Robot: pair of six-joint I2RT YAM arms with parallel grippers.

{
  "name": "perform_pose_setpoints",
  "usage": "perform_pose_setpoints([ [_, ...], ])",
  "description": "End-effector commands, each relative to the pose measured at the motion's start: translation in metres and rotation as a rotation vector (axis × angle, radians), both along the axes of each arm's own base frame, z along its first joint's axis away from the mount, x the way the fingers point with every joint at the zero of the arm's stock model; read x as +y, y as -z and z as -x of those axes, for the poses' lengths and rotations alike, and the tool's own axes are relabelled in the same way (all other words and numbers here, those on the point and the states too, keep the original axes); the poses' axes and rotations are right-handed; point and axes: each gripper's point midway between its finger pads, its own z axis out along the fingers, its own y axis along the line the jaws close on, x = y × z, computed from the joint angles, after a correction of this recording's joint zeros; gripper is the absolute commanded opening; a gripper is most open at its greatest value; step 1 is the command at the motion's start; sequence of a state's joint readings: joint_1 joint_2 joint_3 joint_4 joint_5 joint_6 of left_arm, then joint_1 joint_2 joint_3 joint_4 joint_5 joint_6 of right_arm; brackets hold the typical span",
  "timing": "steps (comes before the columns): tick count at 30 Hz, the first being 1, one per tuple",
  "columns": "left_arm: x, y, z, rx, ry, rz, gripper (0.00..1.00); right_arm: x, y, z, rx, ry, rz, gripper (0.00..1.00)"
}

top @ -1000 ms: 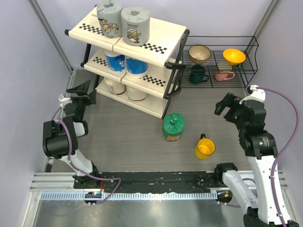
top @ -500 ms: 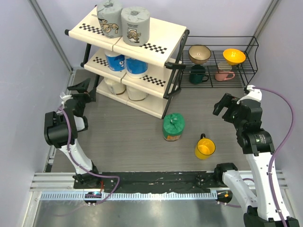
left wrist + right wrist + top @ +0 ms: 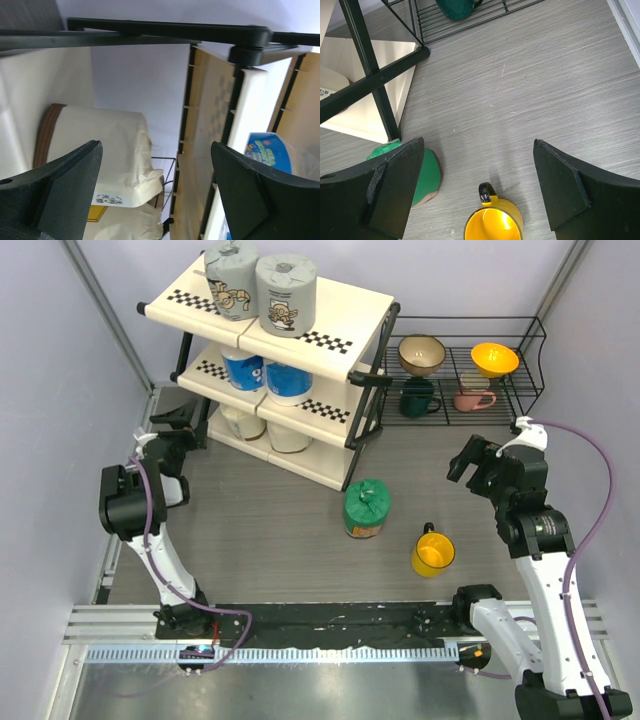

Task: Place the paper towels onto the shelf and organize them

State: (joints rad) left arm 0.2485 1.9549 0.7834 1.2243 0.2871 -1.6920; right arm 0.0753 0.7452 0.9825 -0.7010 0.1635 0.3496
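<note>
The green roll (image 3: 366, 508) stands on the table (image 3: 270, 530), ahead of the right gripper (image 3: 478, 465) toward its left finger; jaws wide apart, empty. 6 rolls fill the shelf (image 3: 340, 312): 2 grey (image 3: 286, 290), 2 blue-and-white (image 3: 287, 380), 2 cream (image 3: 288, 435), just ahead of the left gripper (image 3: 180, 428), spread wide, holding nothing. The yellow mug (image 3: 433, 553) sits nearer the right gripper.

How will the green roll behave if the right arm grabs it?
The green roll stands upright, stubby and wide, so a push probably slides it rather than tips it. Its wrap with a twisted top suggests a soft, light body, likely denting under the fingers. Knocked onto its side, it could roll towards the yellow mug.
</note>
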Motion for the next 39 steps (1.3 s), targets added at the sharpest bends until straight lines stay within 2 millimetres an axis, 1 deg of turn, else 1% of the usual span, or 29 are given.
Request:
perform_pose_setpoints([
  [1,0.0,0.0,-0.009,-0.014,-0.012,-0.029,0.95,0.001,-0.01,-0.01,-0.053,0.001,-0.003,0.96],
  [4,-0.002,-0.001,-0.015,-0.021,-0.011,-0.028,0.95,0.001,-0.009,-0.011,-0.053,0.001,-0.007,0.95],
  [6,-0.006,0.004,-0.02,-0.011,-0.005,-0.026,0.95,0.001,-0.009,-0.011,-0.053,-0.001,-0.006,0.95],
  [7,-0.007,0.0,-0.024,-0.02,-0.002,-0.031,0.95,0.001,-0.009,-0.011,-0.054,0.0,-0.005,0.96],
  [9,-0.012,0.004,-0.029,-0.008,0.002,-0.037,0.95,0.0,-0.008,-0.011,-0.052,0.004,0.001,0.96],
  [10,-0.013,-0.001,-0.033,-0.018,0.001,-0.04,0.95,-0.001,-0.009,-0.011,-0.054,0.005,0.001,0.96],
  [14,-0.021,-0.002,-0.043,-0.015,0.007,-0.06,0.95,-0.001,-0.009,-0.012,-0.055,0.005,0.005,0.95],
  [16,-0.026,0.001,-0.048,-0.006,0.013,-0.066,0.95,-0.001,-0.011,-0.013,-0.058,0.004,0.007,0.95],
  [23,-0.031,0.013,-0.058,0.007,0.014,-0.063,0.95,0.0,-0.012,-0.014,-0.056,0.001,0.008,0.95],
  [24,-0.032,0.011,-0.06,0.001,0.014,-0.062,0.95,0.0,-0.012,-0.014,-0.055,-0.001,0.008,0.95],
  [25,-0.035,0.016,-0.062,0.01,0.018,-0.06,0.95,0.0,-0.013,-0.014,-0.056,-0.001,0.008,0.95],
  [27,-0.039,0.016,-0.064,0.007,0.023,-0.061,0.95,0.0,-0.013,-0.014,-0.056,0.0,0.009,0.95],
  [29,-0.046,0.018,-0.066,0.009,0.037,-0.062,0.95,0.0,-0.013,-0.015,-0.058,0.001,0.007,0.96],
  [31,-0.051,0.016,-0.068,0.006,0.044,-0.062,0.95,0.0,-0.013,-0.014,-0.058,0.0,0.008,0.95],
  [33,-0.066,0.014,-0.071,0.01,0.077,-0.079,0.95,0.0,-0.013,-0.014,-0.059,0.0,0.009,0.95],
  [36,-0.076,0.009,-0.074,0.0,0.096,-0.094,0.95,0.0,-0.013,-0.014,-0.059,0.002,0.009,0.96],
  [39,-0.08,0.01,-0.072,0.005,0.101,-0.093,0.95,-0.001,-0.012,-0.013,-0.059,0.002,0.008,0.96],
])
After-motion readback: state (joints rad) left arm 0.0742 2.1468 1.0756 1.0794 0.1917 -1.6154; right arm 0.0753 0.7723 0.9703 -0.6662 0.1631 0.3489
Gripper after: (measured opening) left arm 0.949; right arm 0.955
